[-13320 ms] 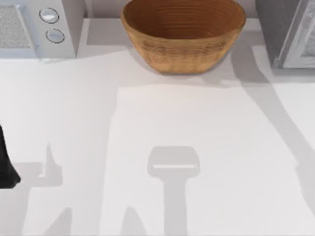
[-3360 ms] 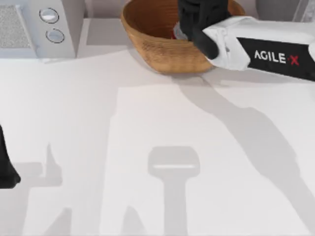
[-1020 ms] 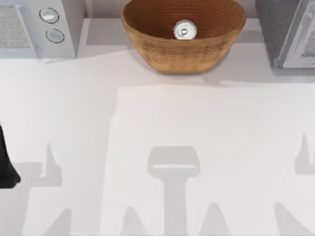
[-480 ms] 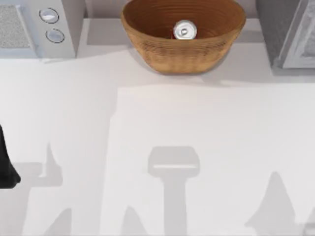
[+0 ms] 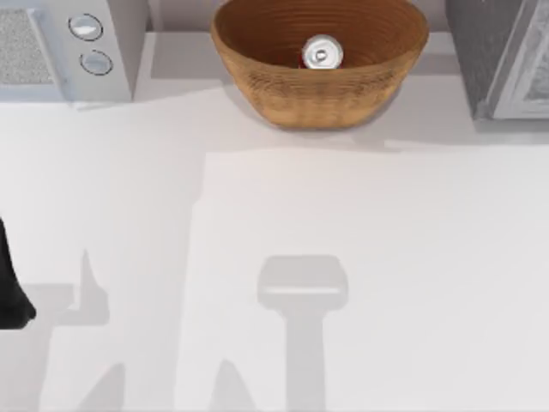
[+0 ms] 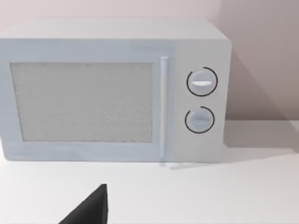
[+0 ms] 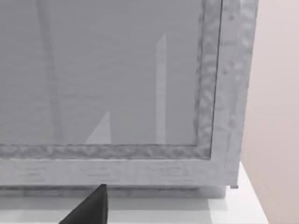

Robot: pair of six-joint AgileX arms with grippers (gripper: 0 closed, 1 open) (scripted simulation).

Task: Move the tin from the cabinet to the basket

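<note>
The tin point(image 5: 322, 53), a small round can with a shiny silver top, stands upright inside the brown wicker basket point(image 5: 283, 90) at the back middle of the table. Nothing holds it. The grey cabinet point(image 5: 502, 60) stands at the back right, and the right wrist view looks straight at the cabinet point(image 7: 117, 93) from close by. A dark part of my left arm point(image 5: 10, 296) rests at the table's left edge, far from the basket. A black tip of my left gripper point(image 6: 88, 211) and of my right gripper point(image 7: 88, 210) pokes into each wrist view.
A white microwave point(image 5: 69, 47) with two round dials stands at the back left, and the left wrist view faces the microwave point(image 6: 112, 88). Soft grey shadows lie across the white tabletop point(image 5: 386, 257). A pale wall runs behind everything.
The basket was empty at first; then my right arm reached over it, left the tin inside and withdrew. Over the last second the right arm's shadow slid off the table's front right.
</note>
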